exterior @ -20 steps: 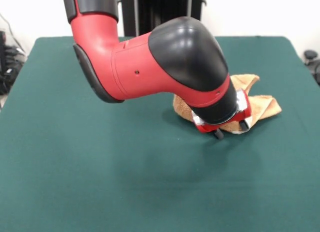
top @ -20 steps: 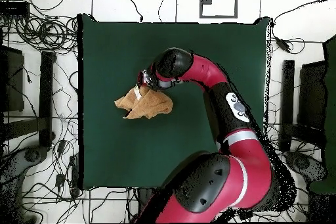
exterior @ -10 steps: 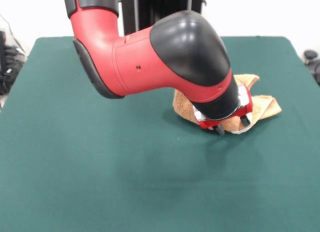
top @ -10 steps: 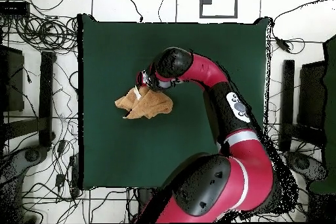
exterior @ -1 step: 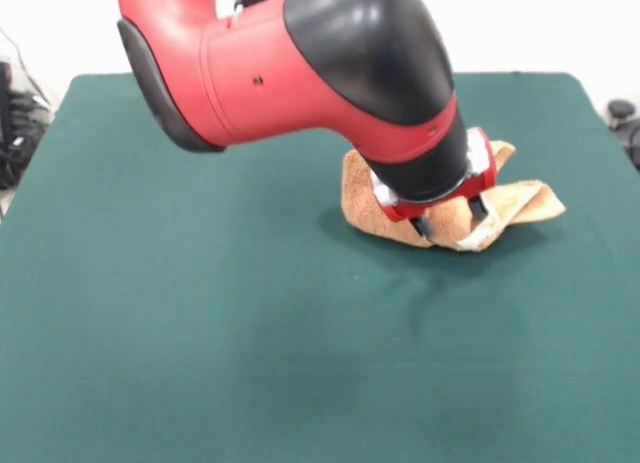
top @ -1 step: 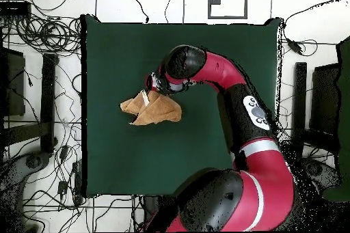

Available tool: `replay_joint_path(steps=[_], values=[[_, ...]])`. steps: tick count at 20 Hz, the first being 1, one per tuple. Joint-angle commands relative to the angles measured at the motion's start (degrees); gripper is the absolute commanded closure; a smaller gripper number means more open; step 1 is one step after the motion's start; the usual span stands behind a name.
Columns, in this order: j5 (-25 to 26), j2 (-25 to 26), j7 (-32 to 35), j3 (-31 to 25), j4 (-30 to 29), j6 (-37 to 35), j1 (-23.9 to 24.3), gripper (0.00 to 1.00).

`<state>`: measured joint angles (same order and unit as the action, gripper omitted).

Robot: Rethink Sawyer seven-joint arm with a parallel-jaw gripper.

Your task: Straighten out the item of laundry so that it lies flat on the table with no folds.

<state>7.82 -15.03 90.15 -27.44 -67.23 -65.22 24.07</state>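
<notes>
Terry towel (exterior @ -1 step: 500, 208), soft, light and limp, lies bunched in folds on the table (exterior @ -1 step: 200, 333), well inside its green felt, which looks likely to drag at it. Just over the towel's near edge hangs the gripper (exterior @ -1 step: 449, 217), fingers fully parted, seemingly around a fold; a free corner should unfold best. Cables litter the floor around the table.

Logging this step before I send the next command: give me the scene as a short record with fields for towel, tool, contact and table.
towel: orange-tan terry towel, crumpled and folded over itself, not flat
tool: tool at the end of the red and black arm, down at the towel's near edge
contact: two dark fingers apart, with a fold of towel between them; a closed grip cannot be confirmed
table: green table, towel lies right of centre in the front view
</notes>
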Motion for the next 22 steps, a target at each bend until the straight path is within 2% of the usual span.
replay_joint_path(steps=[1, 4, 9, 13, 15, 22], values=[[-2.89, -1.77, 11.39, 2.61, -5.89, -4.06, -2.66, 0.00], [-2.50, -2.61, 12.74, 4.48, -7.60, -2.21, -3.20, 0.00], [-1.68, -2.58, 12.62, 6.74, -6.11, -1.20, -4.66, 0.00], [-1.63, -0.47, 12.14, 7.82, -3.04, -1.01, -5.53, 0.00], [-2.36, 0.48, 11.71, 7.73, -2.39, -0.67, -5.63, 0.00], [-8.66, 4.04, 9.14, 3.07, -5.90, 1.23, -4.42, 0.00]])
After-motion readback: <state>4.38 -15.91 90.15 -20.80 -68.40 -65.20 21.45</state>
